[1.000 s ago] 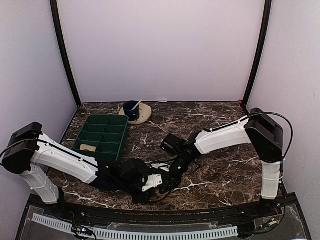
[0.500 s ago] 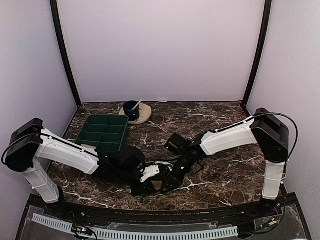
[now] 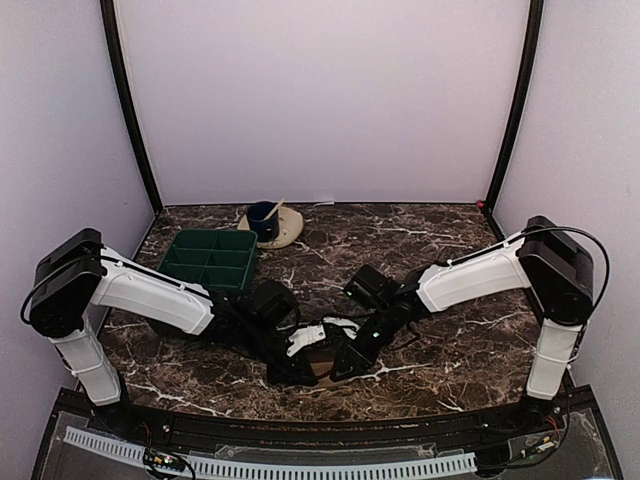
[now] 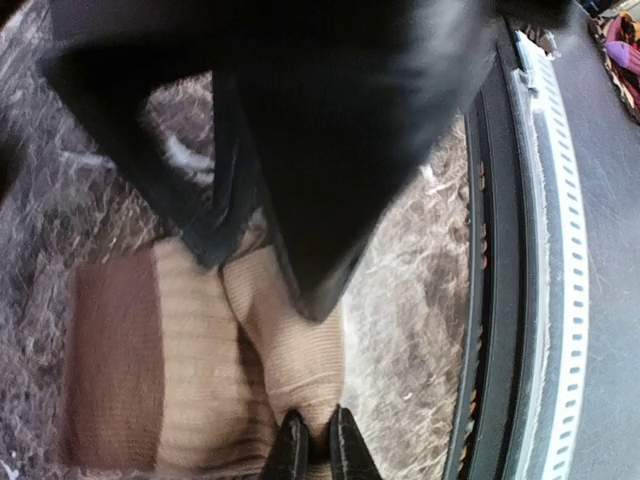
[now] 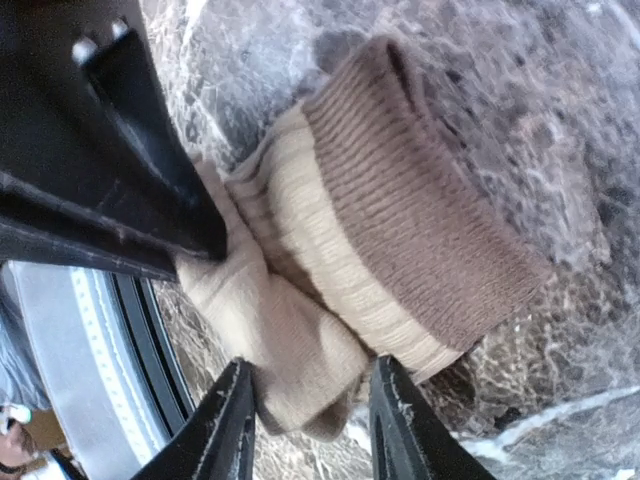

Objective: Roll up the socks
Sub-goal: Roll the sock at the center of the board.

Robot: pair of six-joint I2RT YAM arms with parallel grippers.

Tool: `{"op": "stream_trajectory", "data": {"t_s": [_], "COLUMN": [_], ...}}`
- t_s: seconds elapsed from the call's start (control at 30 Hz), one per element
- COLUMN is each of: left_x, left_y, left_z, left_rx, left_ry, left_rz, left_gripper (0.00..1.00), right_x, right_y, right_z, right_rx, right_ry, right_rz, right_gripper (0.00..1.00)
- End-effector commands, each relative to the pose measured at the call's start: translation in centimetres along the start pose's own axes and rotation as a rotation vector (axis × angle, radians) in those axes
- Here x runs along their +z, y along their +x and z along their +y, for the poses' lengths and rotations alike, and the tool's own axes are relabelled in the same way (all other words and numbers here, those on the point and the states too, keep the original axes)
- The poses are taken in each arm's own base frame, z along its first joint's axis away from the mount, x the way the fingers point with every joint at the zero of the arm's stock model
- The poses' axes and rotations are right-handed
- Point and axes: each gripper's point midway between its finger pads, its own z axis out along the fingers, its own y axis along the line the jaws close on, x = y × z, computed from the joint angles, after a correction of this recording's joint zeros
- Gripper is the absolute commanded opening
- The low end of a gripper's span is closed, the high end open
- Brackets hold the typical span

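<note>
The socks [image 5: 300, 340] lie as one tan bundle with a brown ribbed cuff [image 5: 420, 200], near the table's front edge [image 3: 318, 367]. My left gripper [image 4: 315, 450] is shut, pinching a tan fold of the socks [image 4: 290, 350] between its fingertips. In the right wrist view its black tip grips the cloth from the left. My right gripper [image 5: 312, 425] stands open, its fingers [image 5: 228, 430] astride the tan end of the bundle. In the top view the left gripper [image 3: 303, 362] and the right gripper [image 3: 347, 358] meet over the socks, hiding most of them.
A green compartment tray [image 3: 205, 262] sits at the back left. Behind it stands a beige saucer with a blue cup [image 3: 270, 222]. The black front rail [image 4: 500, 300] runs close beside the socks. Dark marble table [image 3: 440, 340] extends to the right.
My right gripper's jaws have spread apart around the sock bundle. Both arms have shifted slightly to the right. The left gripper stays pinched on the cloth.
</note>
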Motion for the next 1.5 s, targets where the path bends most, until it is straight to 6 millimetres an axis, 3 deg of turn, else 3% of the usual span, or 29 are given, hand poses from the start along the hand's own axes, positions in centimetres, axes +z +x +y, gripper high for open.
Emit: {"op": "stream_trajectory", "data": {"t_s": [0.0, 0.7, 1.0, 1.23, 1.47], "left_x": [-0.2, 0.1, 0.1, 0.2, 0.3], "left_y": [2.4, 2.1, 1.5, 1.5, 1.4], "left_z": [0.4, -0.2, -0.9, -0.9, -0.4], "left_rx": [-0.112, -0.162, -0.182, -0.225, -0.267], "left_ry": [0.052, 0.174, 0.255, 0.325, 0.37], "left_rz": [0.092, 0.103, 0.113, 0.14, 0.158], "left_gripper": [0.0, 0.0, 0.0, 0.0, 0.0], "right_x": [-0.4, -2.8, -5.4, -8.9, -9.2], "right_y": [1.3, 1.4, 1.5, 0.5, 0.4], "right_z": [-1.3, -5.3, -7.0, -5.3, -2.0], "right_rx": [0.039, 0.179, 0.19, 0.087, -0.097], "right_ry": [0.055, 0.157, 0.318, 0.414, 0.493], "right_rz": [0.006, -0.116, -0.218, -0.371, -0.417], "right_gripper": [0.38, 0.4, 0.4, 0.4, 0.41]}}
